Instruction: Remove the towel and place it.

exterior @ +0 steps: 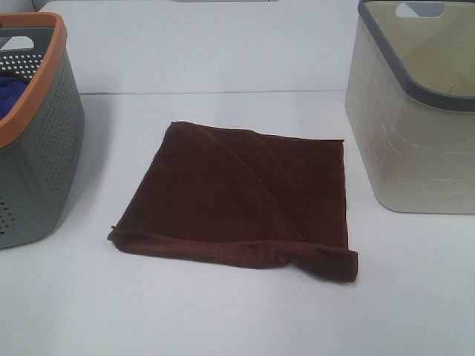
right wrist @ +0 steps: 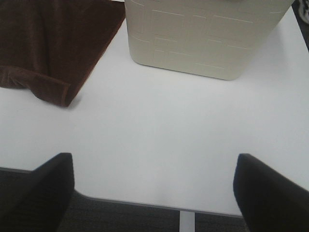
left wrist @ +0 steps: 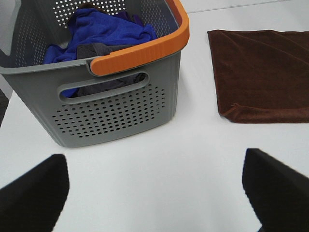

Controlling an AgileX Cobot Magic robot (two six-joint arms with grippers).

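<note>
The dark reddish-brown towel [exterior: 241, 196] lies flat on the white table between the two baskets, its near right corner folded over. It also shows in the left wrist view [left wrist: 263, 72] and in the right wrist view [right wrist: 53, 43]. My left gripper [left wrist: 154, 193] is open and empty, above bare table in front of the grey basket, away from the towel. My right gripper [right wrist: 152, 191] is open and empty, over the table's front edge, in front of the beige basket. Neither gripper shows in the exterior high view.
A grey perforated basket with an orange rim [exterior: 33, 133] stands at the left and holds a blue cloth [left wrist: 106, 31]. A beige basket with a grey rim [exterior: 415, 126] stands at the right; its wall shows in the right wrist view [right wrist: 203, 36]. The table edge [right wrist: 145, 205] is near.
</note>
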